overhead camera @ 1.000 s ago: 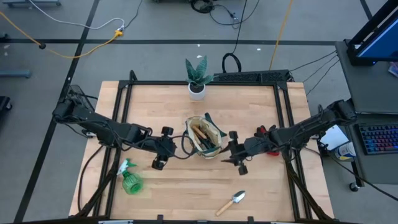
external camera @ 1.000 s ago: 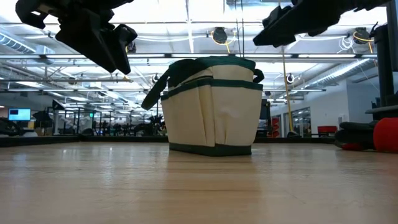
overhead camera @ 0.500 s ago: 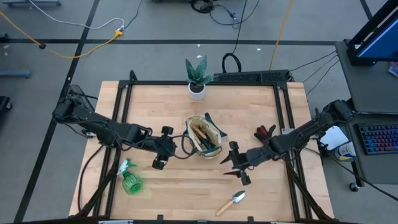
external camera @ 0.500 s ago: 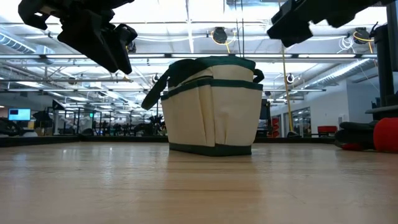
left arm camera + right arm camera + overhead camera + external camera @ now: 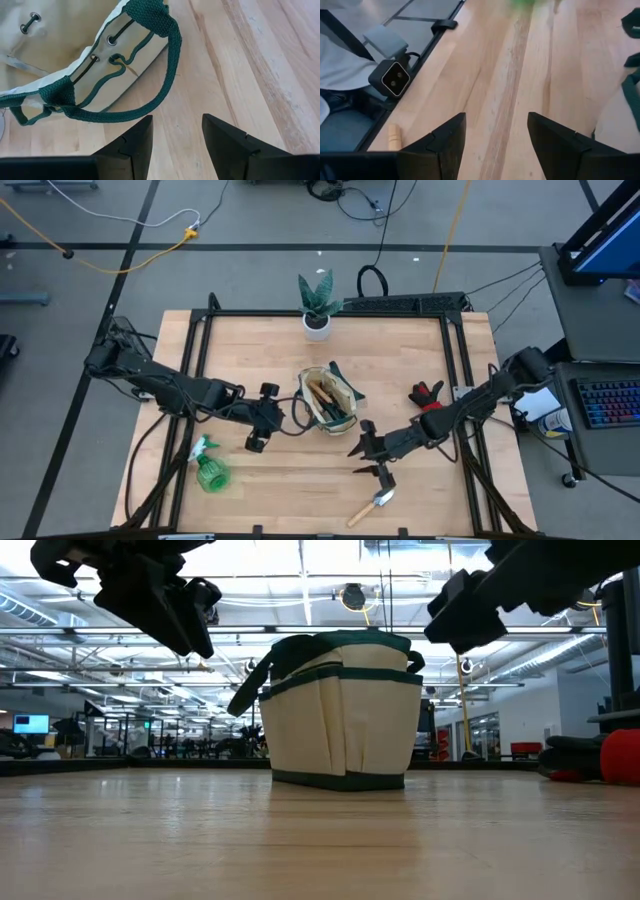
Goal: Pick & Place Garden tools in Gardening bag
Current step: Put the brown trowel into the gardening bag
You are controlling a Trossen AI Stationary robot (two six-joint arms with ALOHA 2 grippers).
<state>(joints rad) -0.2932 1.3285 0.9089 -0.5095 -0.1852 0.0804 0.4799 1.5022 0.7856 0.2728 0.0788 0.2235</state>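
Observation:
The beige gardening bag point(image 5: 330, 402) with green trim stands upright at the table's middle point(image 5: 340, 710), with wooden-handled tools inside it. A silver trowel point(image 5: 372, 505) lies near the front edge, and its wooden handle end point(image 5: 394, 134) shows in the right wrist view. A green spray bottle point(image 5: 210, 470) lies at the front left. A small red item point(image 5: 427, 393) lies to the right of the bag. My left gripper point(image 5: 276, 418) hangs open just left of the bag, above its green loop handle point(image 5: 150, 95). My right gripper point(image 5: 362, 452) is open above the table, between the bag and the trowel.
A green plant in a white pot point(image 5: 318, 310) stands at the far edge, behind the bag. A small camera block point(image 5: 395, 77) sits at the table's near edge. Bare wood lies in front of the bag and between the spray bottle and the trowel.
My right gripper has left the bag's right side and swung toward the table's near edge, sinking and rolling as it went. It now hangs just beyond the trowel. The left gripper, the bag and the tools have kept still.

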